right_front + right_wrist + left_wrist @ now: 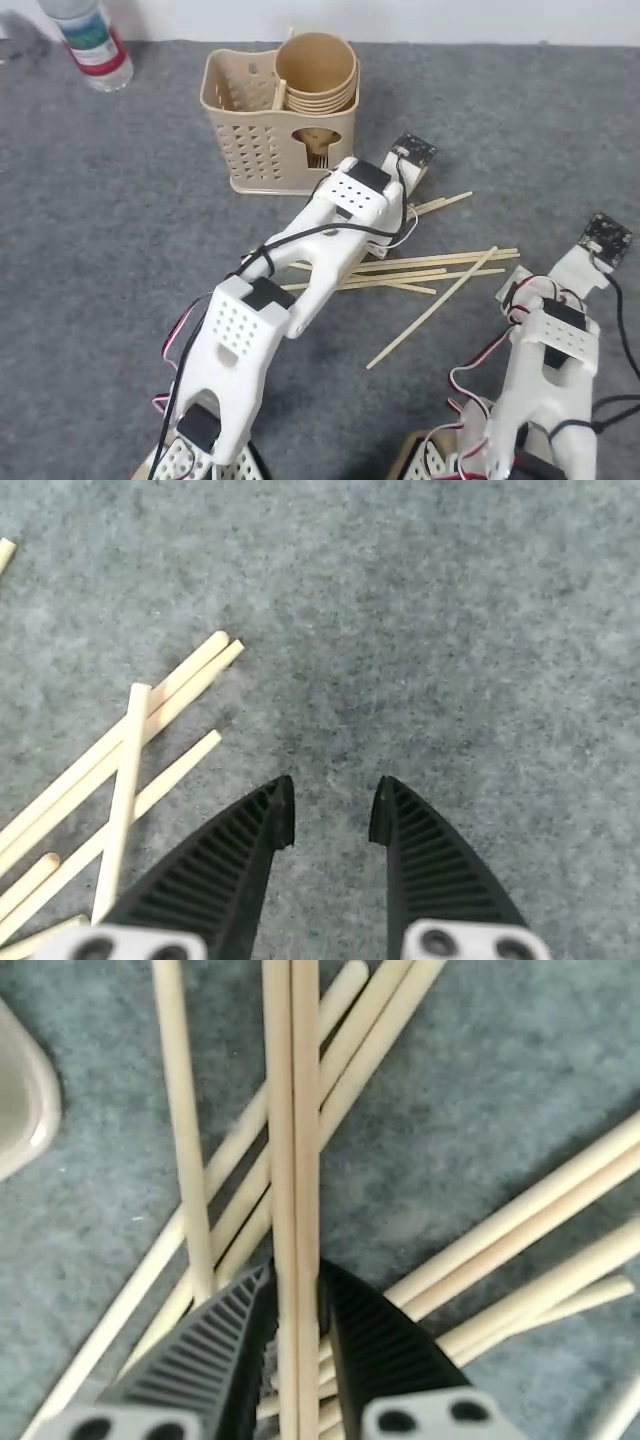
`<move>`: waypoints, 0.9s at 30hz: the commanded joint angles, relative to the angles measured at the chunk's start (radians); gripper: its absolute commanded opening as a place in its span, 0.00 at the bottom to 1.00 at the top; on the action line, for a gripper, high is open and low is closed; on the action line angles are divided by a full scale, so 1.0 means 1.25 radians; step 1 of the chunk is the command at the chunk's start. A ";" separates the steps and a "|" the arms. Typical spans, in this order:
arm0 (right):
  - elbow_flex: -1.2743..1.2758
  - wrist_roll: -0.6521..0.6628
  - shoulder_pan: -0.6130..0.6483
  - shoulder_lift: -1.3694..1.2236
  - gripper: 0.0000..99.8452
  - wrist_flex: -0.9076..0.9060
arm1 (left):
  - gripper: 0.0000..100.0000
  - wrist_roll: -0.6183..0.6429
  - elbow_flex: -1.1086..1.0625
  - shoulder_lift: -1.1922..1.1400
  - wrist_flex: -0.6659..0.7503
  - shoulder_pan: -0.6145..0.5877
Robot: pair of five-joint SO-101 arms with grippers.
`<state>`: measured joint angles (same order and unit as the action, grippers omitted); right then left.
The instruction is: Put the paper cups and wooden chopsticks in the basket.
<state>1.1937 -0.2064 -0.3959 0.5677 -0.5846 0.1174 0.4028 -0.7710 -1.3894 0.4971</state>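
Note:
A beige basket (245, 150) stands at the back of the grey carpet with a stack of paper cups (316, 70) inside it. Wooden chopsticks (430, 268) lie scattered in front of the basket. My left arm (345, 205) stretches over that pile beside the basket. In its wrist view my left gripper (297, 1285) is shut on a pair of chopsticks (292, 1110) that lie side by side above the other sticks. My right gripper (332, 815) is open over bare carpet, with nothing between its fingers. The ends of several chopsticks (150, 730) lie just beside it.
A plastic water bottle (90, 35) stands at the back left. A corner of the basket (20, 1110) sits close to my left gripper. The right arm (555, 340) is at the front right, past the ends of the chopsticks.

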 commanded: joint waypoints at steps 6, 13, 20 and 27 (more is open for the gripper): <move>-0.049 -0.006 0.009 0.026 0.14 -0.002 | 0.01 0.000 0.001 0.060 -0.017 0.000; -0.049 -0.006 0.009 0.026 0.14 -0.001 | 0.01 -0.001 -0.067 0.173 -0.031 0.042; -0.049 -0.006 0.008 0.026 0.14 0.002 | 0.01 -0.042 -0.230 0.357 0.032 0.041; -0.049 -0.006 0.004 0.026 0.14 0.003 | 0.01 -0.081 -0.385 0.657 0.052 -0.015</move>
<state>1.1937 -0.2064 -0.3959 0.5677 -0.5846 0.0499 -0.0269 -0.1557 -1.3556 0.5263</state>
